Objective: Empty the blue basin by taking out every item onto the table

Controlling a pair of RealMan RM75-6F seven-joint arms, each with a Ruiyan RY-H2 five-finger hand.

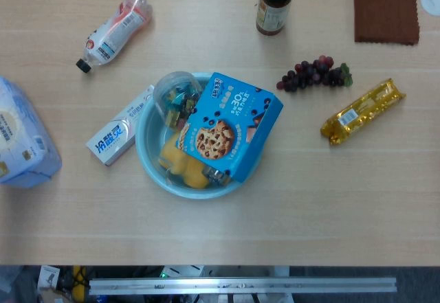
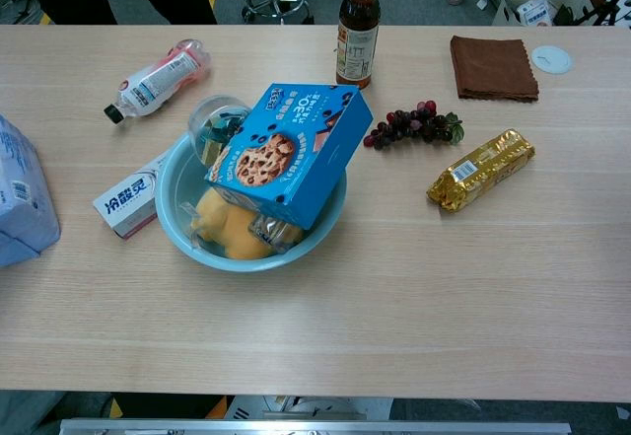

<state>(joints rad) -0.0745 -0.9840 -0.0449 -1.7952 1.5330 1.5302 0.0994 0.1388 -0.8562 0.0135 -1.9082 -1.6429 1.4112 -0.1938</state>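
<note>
Cookie box point(image 1: 230, 124) tilted across blue basin point(image 1: 148, 153); long axis diagonal.

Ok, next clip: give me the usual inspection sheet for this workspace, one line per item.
Surface: light wooden table, no spills seen.
Job's things: blue basin not yet emptied; blue cookie box tilted across its rim, over a yellow item and a clear cup of small items.
Clutter: toothpaste box against the basin's left side; lying bottle; upright dark bottle; grapes; gold packet; brown cloth; tissue pack at left edge.
Hands: nothing seen in either view.
Cables: nothing seen.
Surroundings: metal rail along the near edge; chair base and boxes beyond the table.
</note>
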